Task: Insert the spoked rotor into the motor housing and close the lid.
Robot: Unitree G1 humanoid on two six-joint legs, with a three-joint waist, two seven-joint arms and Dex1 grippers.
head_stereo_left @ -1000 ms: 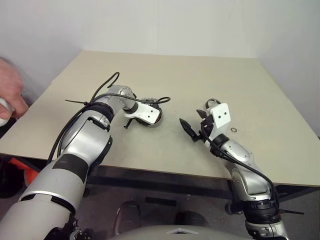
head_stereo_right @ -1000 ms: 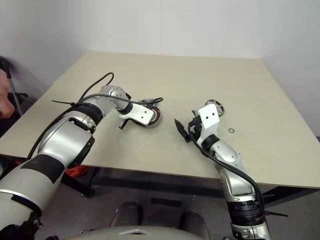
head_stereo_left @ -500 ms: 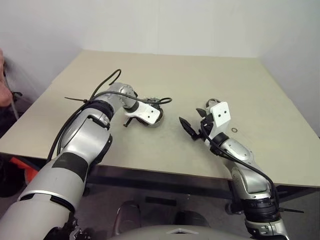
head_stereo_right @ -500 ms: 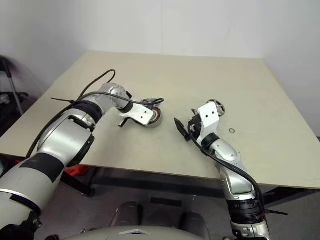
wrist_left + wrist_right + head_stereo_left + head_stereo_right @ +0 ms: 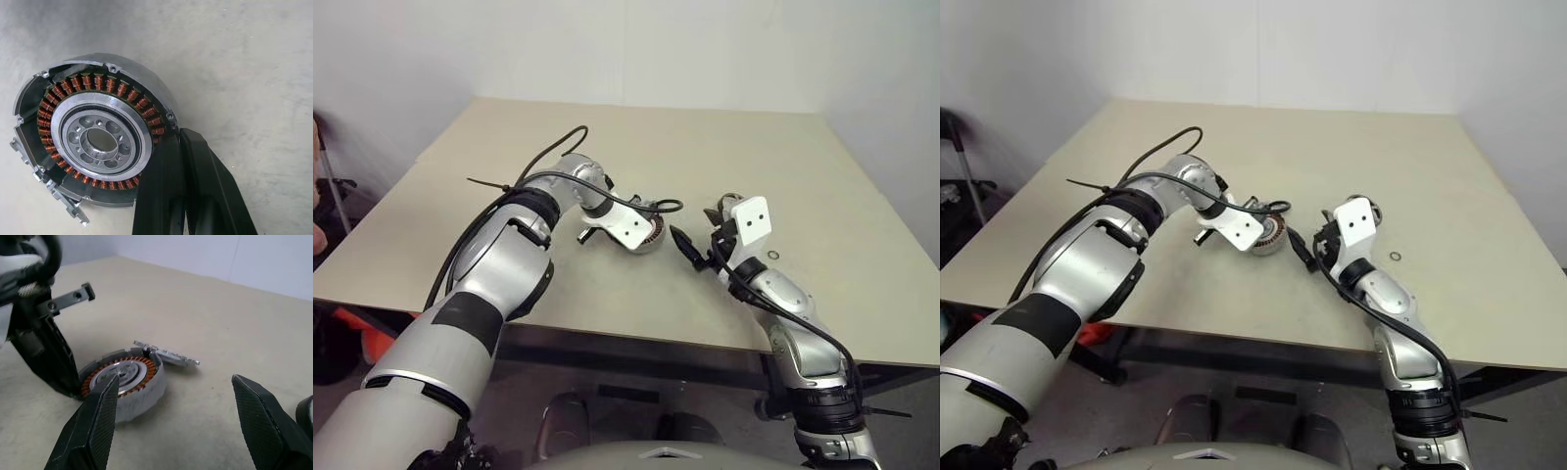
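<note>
On our beige desk [image 5: 773,157] the motor housing [image 5: 93,132] sits near the middle, our left claw [image 5: 183,161] pinching its rim. Our right claw [image 5: 181,416] hangs spread beside it.

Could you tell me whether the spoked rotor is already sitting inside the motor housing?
No, the motor housing shows only its copper windings and bare central hub.

The housing [image 5: 93,137] is a squat round silver cup with a ring of copper windings around a silver hub pierced by small holes, lying open side up near the middle of the bench [image 5: 607,147]. The lid [image 5: 166,355], a flat grey disc with a notched rim, lies tilted against its far edge. The rotor [image 5: 1369,209], a thin spoked ring, sits right of centre.
</note>
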